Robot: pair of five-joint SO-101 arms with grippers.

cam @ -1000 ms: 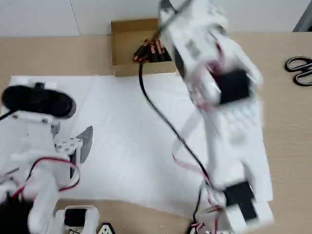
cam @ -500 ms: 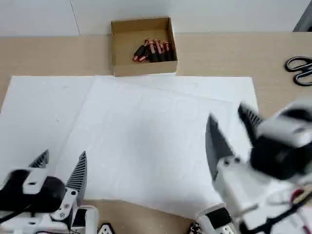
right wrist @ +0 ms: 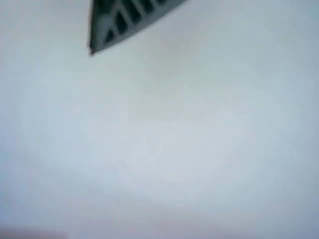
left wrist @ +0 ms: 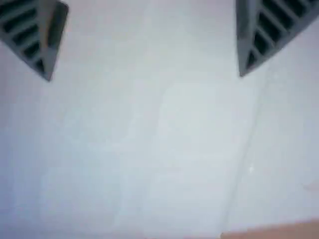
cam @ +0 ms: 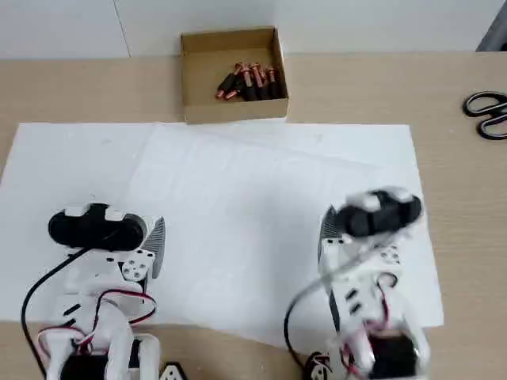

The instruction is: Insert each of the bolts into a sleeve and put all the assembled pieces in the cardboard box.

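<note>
Left gripper: fingers wide apart, nothing between them, white paper sheet below. Right gripper: one finger shows with nothing against its tip, so it reads as apart and empty. Both hang over the near part of the sheet. Assembled pieces lie heaped in the cardboard box, just past the sheet's far edge, well apart from both grippers and roughly between the arms, neither clearly nearer. Their long axes run mostly near-to-far, a few slanted. Judgement: the task looks complete and no pick is due. Scissors lie far right.
</note>
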